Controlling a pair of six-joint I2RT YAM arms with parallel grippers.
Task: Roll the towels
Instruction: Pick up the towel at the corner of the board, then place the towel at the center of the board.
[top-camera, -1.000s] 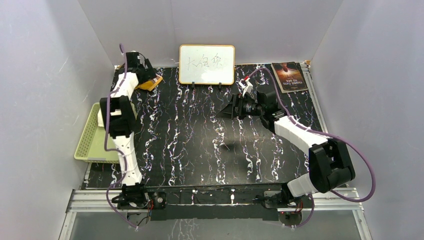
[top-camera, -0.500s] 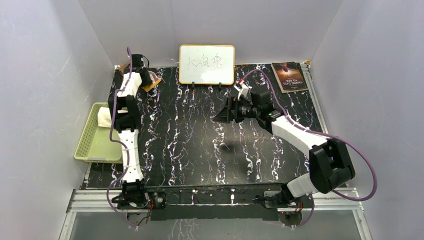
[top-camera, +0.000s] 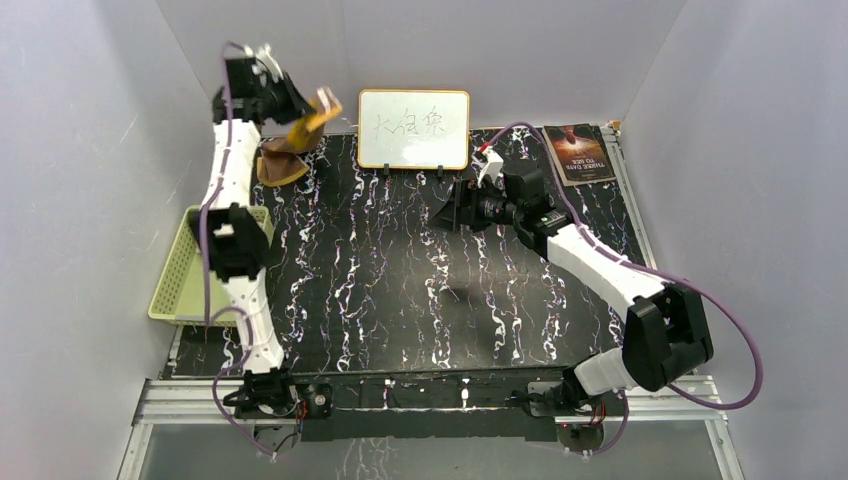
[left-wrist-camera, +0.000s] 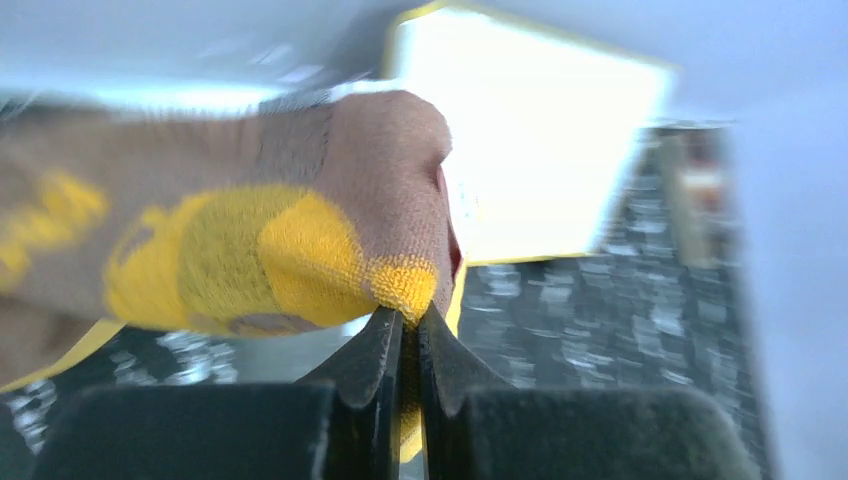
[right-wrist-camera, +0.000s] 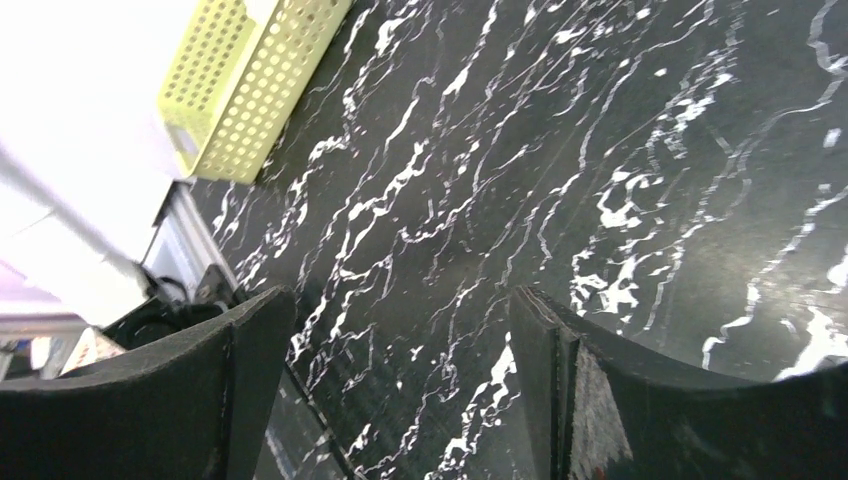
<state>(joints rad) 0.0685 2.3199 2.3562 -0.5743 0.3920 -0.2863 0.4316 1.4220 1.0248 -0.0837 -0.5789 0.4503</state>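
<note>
**A:** Well, our left gripper (left-wrist-camera: 410, 325) is pinched tight on a corner of the orange-and-brown cloth (left-wrist-camera: 300, 230), which hangs just left of the whiteboard (top-camera: 413, 128).

**B:** Then we should bring it over the table (top-camera: 400, 300) in front of the whiteboard and lay it flat before rolling. A one-corner pinch lets it twist.

**A:** Our right gripper (right-wrist-camera: 400, 340) gapes wide and holds nothing, just in front of the whiteboard.

**B:** And the green basket (top-camera: 185, 285), far left of the whiteboard? Our left arm (top-camera: 235, 245) hides part of it, and we see no cream towel.
</note>
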